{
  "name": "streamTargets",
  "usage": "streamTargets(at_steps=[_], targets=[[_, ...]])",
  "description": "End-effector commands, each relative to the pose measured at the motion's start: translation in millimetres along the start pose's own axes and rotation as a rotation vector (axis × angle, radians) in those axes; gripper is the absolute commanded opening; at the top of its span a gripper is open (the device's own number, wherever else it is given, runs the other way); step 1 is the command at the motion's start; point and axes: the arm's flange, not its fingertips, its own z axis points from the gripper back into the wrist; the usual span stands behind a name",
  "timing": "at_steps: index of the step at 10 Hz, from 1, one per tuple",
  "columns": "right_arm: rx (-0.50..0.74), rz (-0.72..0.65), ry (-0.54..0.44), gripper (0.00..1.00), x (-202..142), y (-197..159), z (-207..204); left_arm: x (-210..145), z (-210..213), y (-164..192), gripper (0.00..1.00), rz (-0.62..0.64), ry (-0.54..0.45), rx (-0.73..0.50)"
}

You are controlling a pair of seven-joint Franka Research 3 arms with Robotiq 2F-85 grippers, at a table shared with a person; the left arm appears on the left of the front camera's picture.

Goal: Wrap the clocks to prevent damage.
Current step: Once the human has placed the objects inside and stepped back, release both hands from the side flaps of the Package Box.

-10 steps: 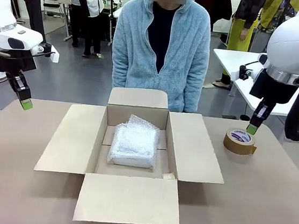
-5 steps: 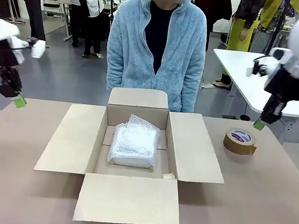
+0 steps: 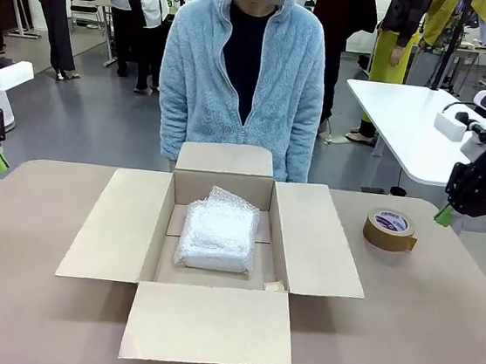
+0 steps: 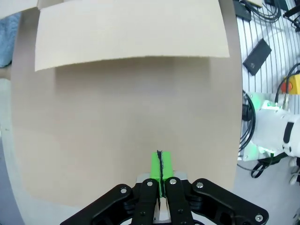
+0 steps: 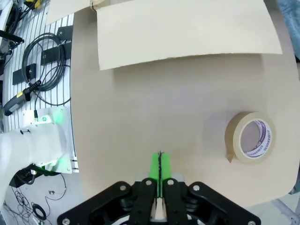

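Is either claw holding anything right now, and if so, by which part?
Nothing is held. The left claw and the right claw are both shut on nothing.

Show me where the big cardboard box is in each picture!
Front view: the cardboard box sits open in the middle of the picture, with its flaps spread out.
Left wrist view: one flap of it stretches across the top.
Right wrist view: one flap stretches across the top, up and left of the tape roll.
Shared landmark: the brown table under the box, seen in all three views.
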Motion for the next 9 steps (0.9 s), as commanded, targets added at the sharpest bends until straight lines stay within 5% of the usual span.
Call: streamTargets(at_steps=[1, 5, 6, 7, 9], targets=[[-0.019, -0.004, -0.009, 0.01, 3, 4, 4, 0, 0, 0, 0.00, -0.013, 0.028, -0.001], [-0.011, -0.003, 0.013, 0.01, 2, 1, 3, 3, 0, -1, 0.00, -0.001, 0.012, 0.000], [0.059, 0.083, -0.222, 0.01, -15, 2, -7, -18, -19, 7, 0.00, -0.030, -0.112, -0.005], [0.083, 0.203, -0.371, 0.01, -30, 6, -12, -33, -28, 12, 0.00, -0.063, -0.163, 0.039], [0.098, 0.227, -0.599, 0.01, -64, 7, -21, -56, -39, 11, 0.00, -0.064, -0.264, 0.091]])
